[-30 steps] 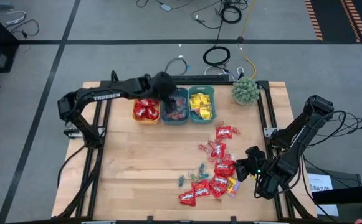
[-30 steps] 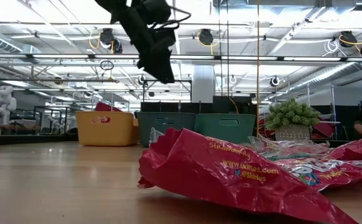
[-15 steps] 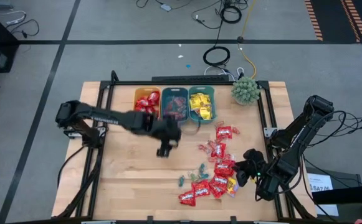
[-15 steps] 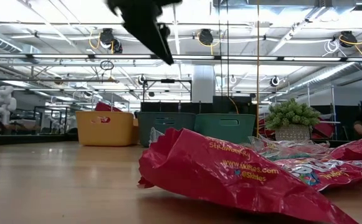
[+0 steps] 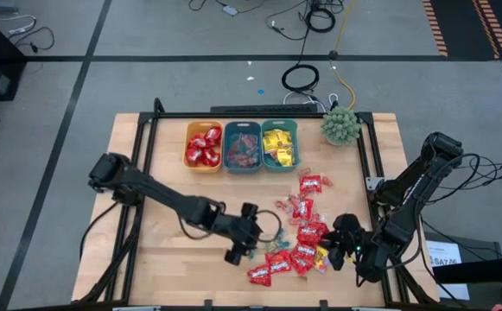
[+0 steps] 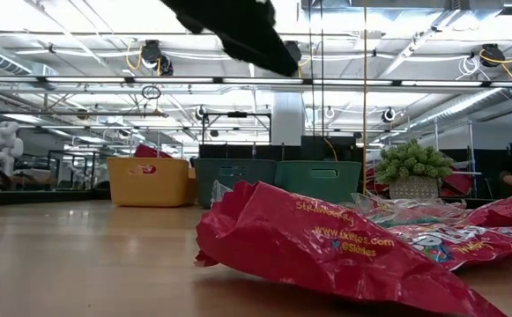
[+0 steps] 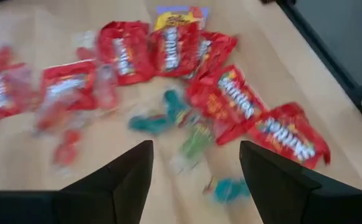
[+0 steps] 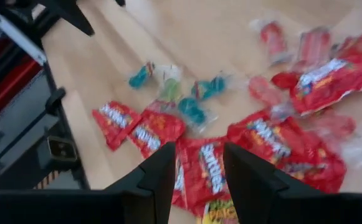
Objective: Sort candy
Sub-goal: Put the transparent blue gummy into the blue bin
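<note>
Swinging back from the bins, the left gripper (image 5: 242, 246) now hangs over the near edge of the loose candy (image 5: 302, 242) on the desk (image 5: 164, 250); a second ago it was up over the middle bin (image 5: 243, 146), and half a second ago it was crossing the bare wood. Its jaws are spread wide and carry nothing, and its wrist view looks down at a slant between them at small teal and green wrapped pieces (image 7: 168, 115) with red packets (image 7: 243, 109) around them. That reads as a drop-off just finished and a fresh pick about to begin, probably one of the small pieces.

The right gripper (image 5: 344, 244) has hardly moved: it waits low over the right side of the same heap, jaws partly spread around nothing, red packets (image 8: 209, 165) beneath it.

The orange bin (image 5: 203, 147) holds red packets, the middle one mixed small pieces, the teal bin (image 5: 279, 145) yellow packets. Much candy remains unsorted in a strip from mid-desk to the front edge, so the job is far from done.
</note>
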### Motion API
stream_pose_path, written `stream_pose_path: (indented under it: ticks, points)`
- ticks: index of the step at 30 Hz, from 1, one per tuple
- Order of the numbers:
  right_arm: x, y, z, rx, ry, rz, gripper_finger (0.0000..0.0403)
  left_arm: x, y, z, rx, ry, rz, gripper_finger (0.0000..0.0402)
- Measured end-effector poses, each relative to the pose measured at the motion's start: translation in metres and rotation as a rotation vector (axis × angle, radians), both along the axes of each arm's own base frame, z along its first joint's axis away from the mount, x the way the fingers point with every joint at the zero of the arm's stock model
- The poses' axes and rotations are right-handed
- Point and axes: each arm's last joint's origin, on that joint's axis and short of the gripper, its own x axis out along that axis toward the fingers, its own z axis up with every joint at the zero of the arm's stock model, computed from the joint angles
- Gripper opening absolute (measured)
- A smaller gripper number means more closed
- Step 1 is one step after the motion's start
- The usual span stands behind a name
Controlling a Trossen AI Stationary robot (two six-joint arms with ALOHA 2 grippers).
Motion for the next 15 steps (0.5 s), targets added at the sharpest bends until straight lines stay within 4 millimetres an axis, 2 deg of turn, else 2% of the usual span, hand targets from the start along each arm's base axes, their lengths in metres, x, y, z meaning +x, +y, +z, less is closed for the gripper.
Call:
stream_pose_path:
  ticks: [6, 11, 15]
  points:
    - [0.0, 0.003, 0.0, 0.045, 0.034, 0.045, 0.0125, 0.002, -0.026, -0.052, 0.021, 0.148, -0.084, 0.0249]
    - [0.0, 0.004, 0.0, 0.054, 0.041, 0.048, 0.0125, 0.01, -0.04, -0.09, 0.027, 0.162, -0.105, 0.0249]
    - [0.0, 0.004, 0.0, 0.056, 0.041, 0.049, 0.0125, 0.014, -0.042, -0.108, 0.007, 0.19, -0.096, 0.0237]
